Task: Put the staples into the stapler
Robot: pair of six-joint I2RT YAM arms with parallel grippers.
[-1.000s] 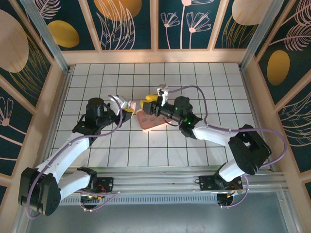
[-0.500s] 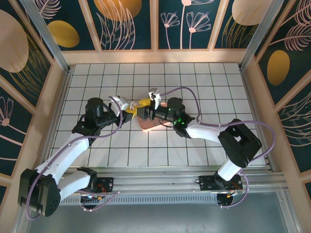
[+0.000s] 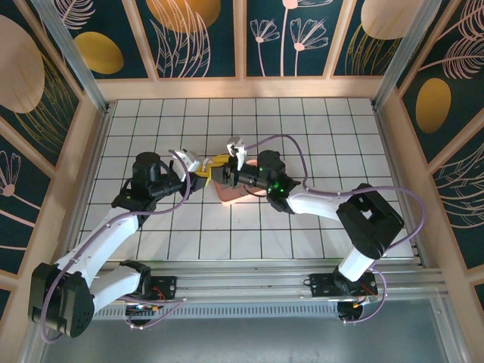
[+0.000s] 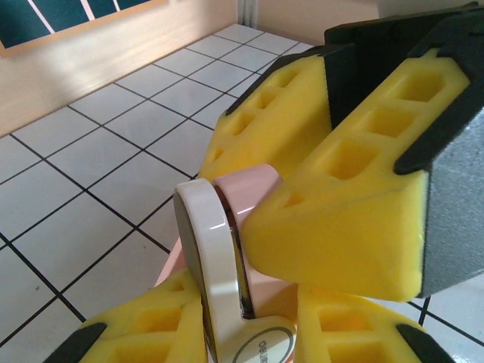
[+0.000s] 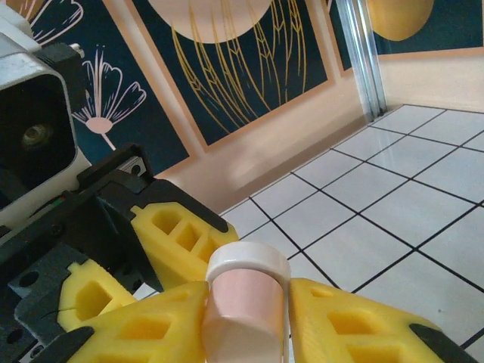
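Stapler braced between both grippers

Left gripper [image 4: 242, 336] is clamped narrow on the pink-and-white stapler [image 5: 246, 291], holding it above the pink tray [image 3: 229, 197] near the middle of the table [image 3: 302, 128]. Right gripper [image 5: 246, 321], reaching in from the right, pinches the stapler's pink end. Probably one arm steadies the body while the other pries it open for loading.

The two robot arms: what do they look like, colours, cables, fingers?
White link shells, black joint housings and a purple cable on both left arm and right arm. The left gripper and right gripper have black fingers faced with yellow foam pads with square pockets.
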